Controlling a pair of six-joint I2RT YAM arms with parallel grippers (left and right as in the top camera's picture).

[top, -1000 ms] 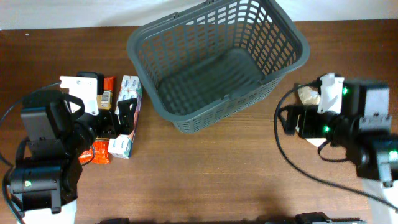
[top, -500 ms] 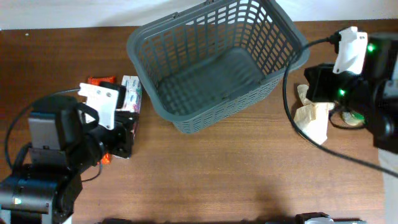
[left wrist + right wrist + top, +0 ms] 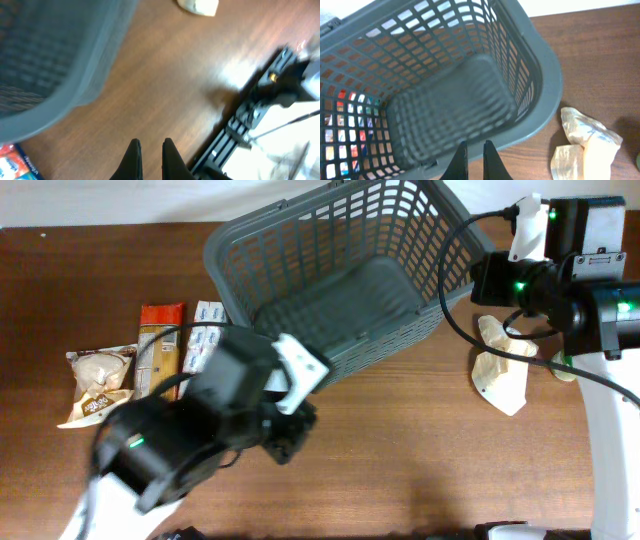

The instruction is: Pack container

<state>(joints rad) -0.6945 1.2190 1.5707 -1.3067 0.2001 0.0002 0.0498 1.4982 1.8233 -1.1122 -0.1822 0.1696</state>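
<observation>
1. A large dark grey plastic lattice basket sits empty at the far centre of the brown wooden table. Packing appears not yet begun.
2. The left gripper hangs just beside the basket's near corner, fingers nearly together and empty. The right gripper hovers at its right rim, likewise pinched and empty.
3. Next, the two grippers must turn the basket straighter by its rim, before any grocery goes in: the orange bar wrapper, cream pouch or crumpled clear bags.
4. The left arm hides part of a white-and-blue carton. The left wrist view is blurred and labels are unreadable.
</observation>
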